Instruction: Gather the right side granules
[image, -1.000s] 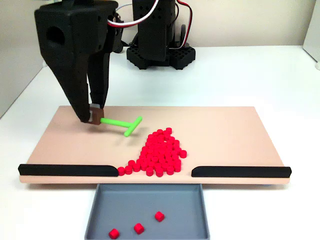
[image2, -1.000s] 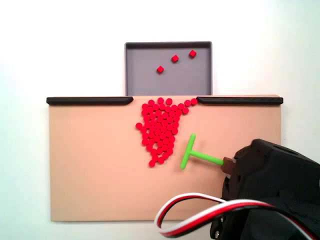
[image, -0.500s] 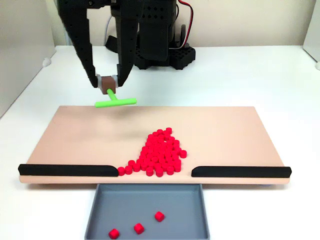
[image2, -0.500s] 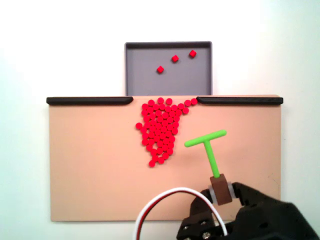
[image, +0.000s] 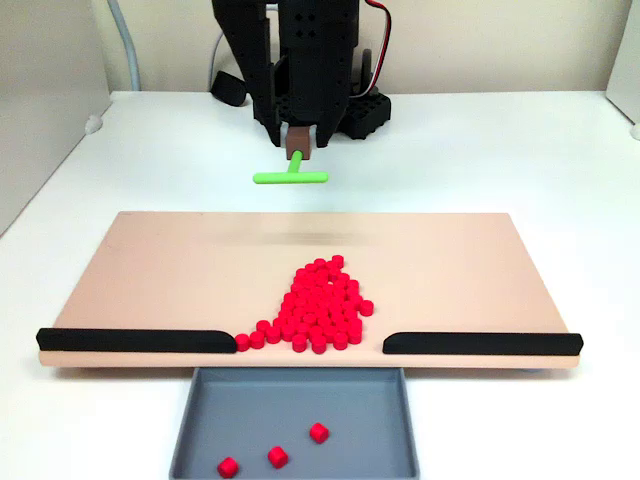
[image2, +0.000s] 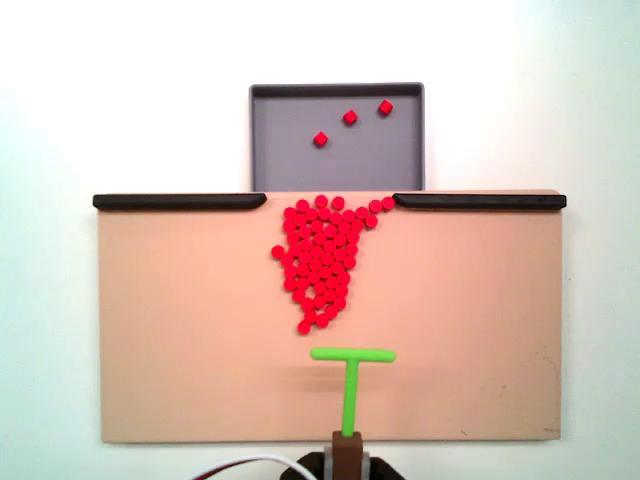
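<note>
The red granules (image: 318, 305) lie in a tight heap on the tan board (image: 150, 270), reaching down to the gap between the two black rails. From above, the granules (image2: 320, 260) taper away from that gap. Three more red pieces (image: 278, 456) rest in the grey tray (image: 360, 410). My gripper (image: 298, 148) hangs above the board's far edge, shut on the brown handle of the green T-shaped stick (image: 290, 178). In the top-down fixed view the stick (image2: 352, 385) points its crossbar at the heap's tip, a short gap away, and the gripper (image2: 348, 462) sits at the bottom edge.
Black rails (image: 135, 340) (image: 480, 343) line the board's near edge on either side of the gap. The grey tray (image2: 290, 160) sits just beyond that gap. The arm's black base (image: 320, 105) stands behind the board on the white table.
The gripper has swung with the stick from the board's side to its middle, lifted off the board and pulled back toward the base. The crossbar now faces the heap. The granules have not moved.
</note>
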